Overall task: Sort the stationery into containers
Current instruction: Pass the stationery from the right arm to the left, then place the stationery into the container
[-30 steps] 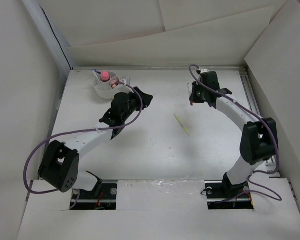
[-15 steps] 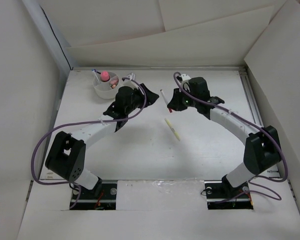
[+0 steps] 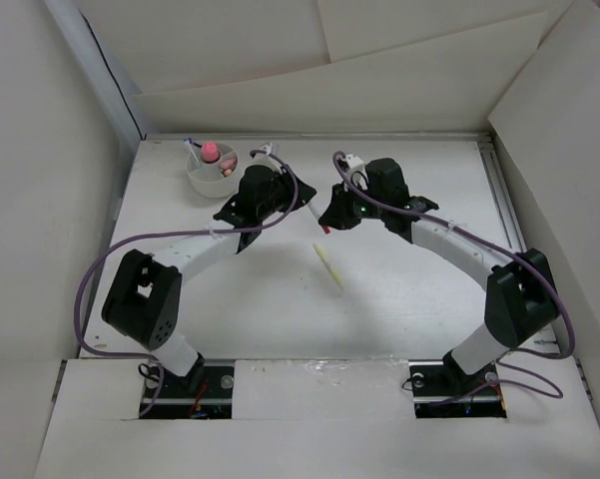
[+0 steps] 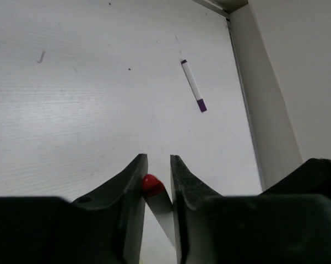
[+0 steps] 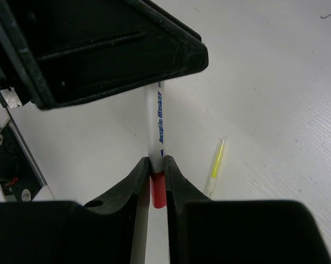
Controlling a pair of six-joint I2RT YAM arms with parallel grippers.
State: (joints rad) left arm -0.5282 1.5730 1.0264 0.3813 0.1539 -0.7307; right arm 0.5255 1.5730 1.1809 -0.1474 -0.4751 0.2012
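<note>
A white marker with red ends [image 3: 315, 216] hangs above the table between my two grippers. My right gripper [image 3: 328, 220] is shut on its red cap; in the right wrist view the jaws [image 5: 157, 165] pinch the marker [image 5: 156, 118]. My left gripper [image 3: 296, 203] is closed round the other red tip [image 4: 151, 185], which sits slanted between its jaws [image 4: 158, 165]. The round white divided cup [image 3: 196, 181] stands at the back left, holding a tube with a pink cap [image 3: 210, 152]. A yellow pen [image 3: 329, 266] lies on the table mid-centre and also shows in the right wrist view [image 5: 215, 165].
A white marker with a purple cap [image 4: 193, 86] lies on the table near the right wall rail in the left wrist view. White cardboard walls enclose the table on the left, back and right. Both arms arch over the middle of the table.
My right gripper carried the red-ended marker left towards the centre. My left gripper moved right to meet it and closed on its free end. The yellow pen shifted towards the front left.
</note>
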